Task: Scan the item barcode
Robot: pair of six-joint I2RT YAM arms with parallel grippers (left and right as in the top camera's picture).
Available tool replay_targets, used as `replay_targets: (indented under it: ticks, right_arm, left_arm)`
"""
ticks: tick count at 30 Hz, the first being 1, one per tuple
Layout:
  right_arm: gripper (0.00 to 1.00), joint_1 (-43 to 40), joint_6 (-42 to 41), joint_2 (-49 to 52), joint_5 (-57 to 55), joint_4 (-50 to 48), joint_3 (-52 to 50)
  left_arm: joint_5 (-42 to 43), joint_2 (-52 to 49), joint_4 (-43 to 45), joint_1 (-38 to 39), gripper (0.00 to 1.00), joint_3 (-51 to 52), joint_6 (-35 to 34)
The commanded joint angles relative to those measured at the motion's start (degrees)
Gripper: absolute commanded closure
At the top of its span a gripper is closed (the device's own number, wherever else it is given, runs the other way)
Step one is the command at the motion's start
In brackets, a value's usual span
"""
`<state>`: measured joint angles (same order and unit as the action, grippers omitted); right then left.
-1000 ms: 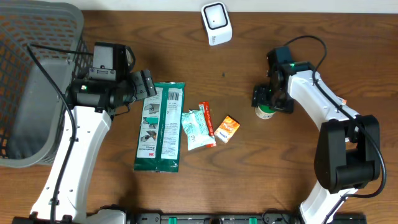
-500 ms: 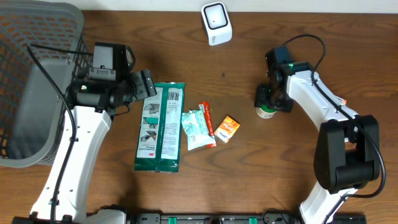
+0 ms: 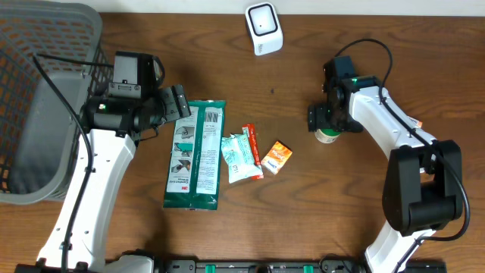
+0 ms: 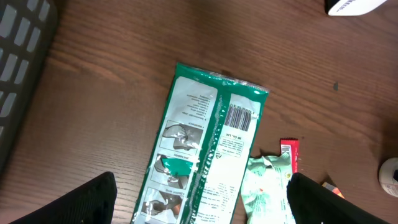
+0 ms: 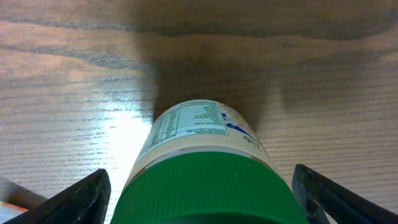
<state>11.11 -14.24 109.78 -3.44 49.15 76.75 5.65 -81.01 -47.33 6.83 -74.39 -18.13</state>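
Right wrist, green-capped bottle (image 5: pixel 202 158), label print illegible; left wrist, green pouch (image 4: pixel 202 143), barcode up

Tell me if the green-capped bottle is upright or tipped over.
Upright. Overhead, the bottle shows part of its green lid and its pale side; the right wrist view looks down on its green cap, label running away toward the table.

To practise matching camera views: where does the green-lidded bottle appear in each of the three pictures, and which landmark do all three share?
Overhead: the green-lidded bottle stands right of centre.
Left wrist: probably the pale rounded shape cut off by the right edge, low down.
Right wrist: bottom centre, large in the foreground, seen from just above its lid.
Shared landmark: the brown wooden table it stands on.
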Motion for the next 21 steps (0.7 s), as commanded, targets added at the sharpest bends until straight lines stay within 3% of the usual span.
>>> replay_targets:
  ticks: [1, 15, 19, 21]
  right_arm:
    - [0.13, 0.17, -4.44, 0.22, -0.35, -0.5, -0.42]
    - [0.16, 0.17, -4.28, 3.63, 0.48, -2.27, -0.42]
    - [0.36, 0.13, -2.36, 3.65, 0.26, -2.21, -0.37]
    - [0.4, 0.11, -1.73, 3.58, 0.28, -1.75, -0.35]
  left_arm:
    - [-0.33, -0.28, 0.0, -0.17, 0.12, -0.07, 0.52]
    - [-0.33, -0.28, 0.0, -0.17, 0.12, -0.09, 0.52]
    - [-0.33, -0.28, 0.0, -0.17, 0.12, -0.07, 0.52]
    - [-0.33, -0.28, 0.0, -0.17, 0.12, -0.09, 0.52]
